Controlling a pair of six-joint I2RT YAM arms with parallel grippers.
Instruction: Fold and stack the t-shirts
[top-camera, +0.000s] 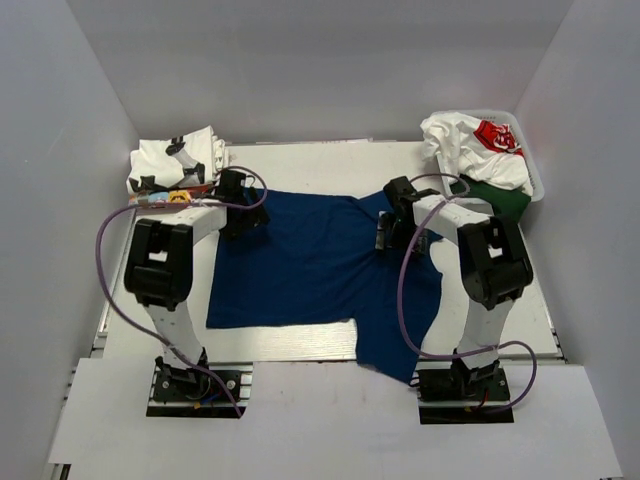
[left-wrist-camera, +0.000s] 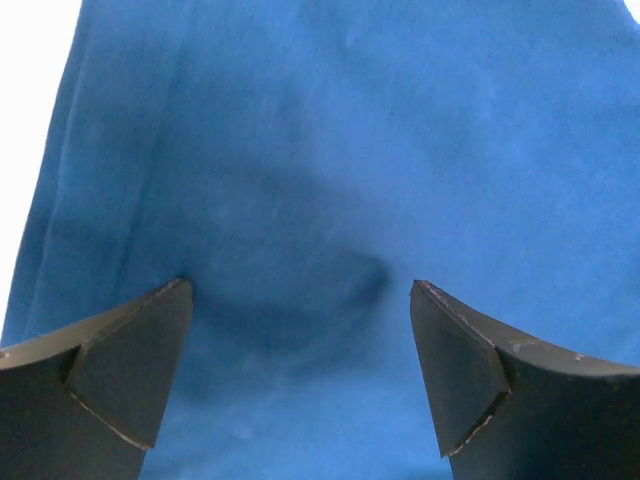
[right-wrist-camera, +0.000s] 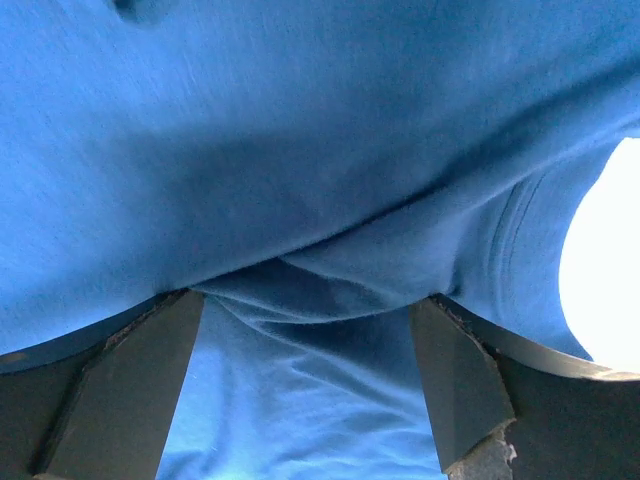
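Progress partial: white printed t-shirts (top-camera: 175, 165) sat stacked, dark blue cloth t-shirt (top-camera: 310, 265) lay unfolded; left gripper (left-wrist-camera: 300, 290) and right gripper (right-wrist-camera: 315, 300) gaped, released.

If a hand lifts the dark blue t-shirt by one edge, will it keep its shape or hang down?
The dark blue t-shirt would probably hang limp: it lies flat and creases softly in the right wrist view. Pushed, it would likely bunch up, like the fold visible there.

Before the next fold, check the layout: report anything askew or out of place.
The dark blue t-shirt lies askew: its near right part runs past the metal plate at the front edge, toward the right arm's base.
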